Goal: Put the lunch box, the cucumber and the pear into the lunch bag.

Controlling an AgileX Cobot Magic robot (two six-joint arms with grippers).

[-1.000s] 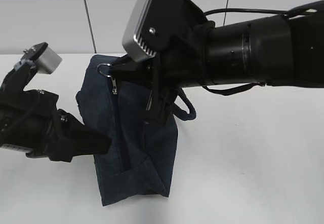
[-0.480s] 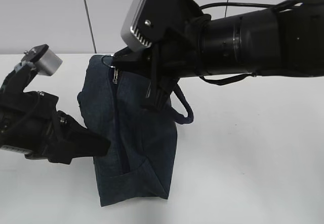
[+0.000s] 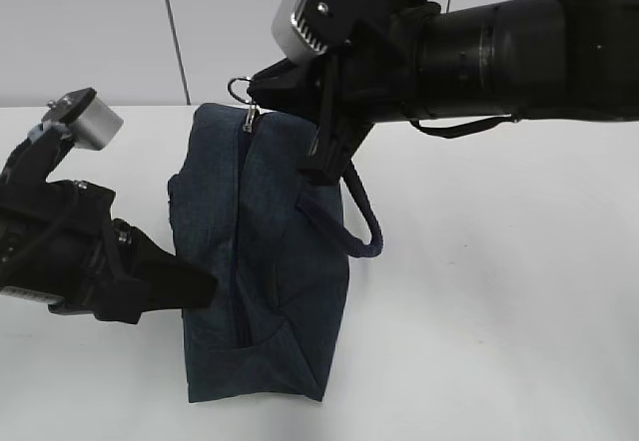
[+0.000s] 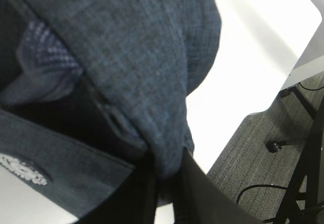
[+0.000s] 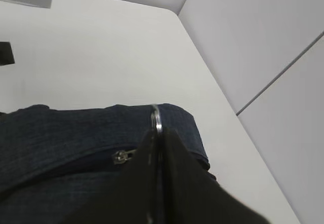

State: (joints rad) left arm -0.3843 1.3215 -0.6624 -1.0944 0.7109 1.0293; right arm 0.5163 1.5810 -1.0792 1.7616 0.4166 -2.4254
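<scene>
The lunch bag (image 3: pixel 265 261), dark navy fabric, stands upright on the white table (image 3: pixel 499 301), toward its left half and close to the near edge. Its loop handle (image 3: pixel 361 223) hangs off the right side of the bag.

The right gripper (image 3: pixel 258 92) reaches in from the right at the bag's top. Its jaws are pressed together on the metal ring pull (image 3: pixel 240 89) of the zipper; in the right wrist view the thin ring (image 5: pixel 156 118) runs between the closed fingers, with the zipper slider (image 5: pixel 121 156) just to their left.

The left gripper (image 3: pixel 205 286) comes in low from the left, its jaws nearly closed, pinching a fold of the bag's fabric (image 4: pixel 169 158) on the left side. A small white round logo (image 4: pixel 23 169) shows on the bag in the left wrist view.
</scene>
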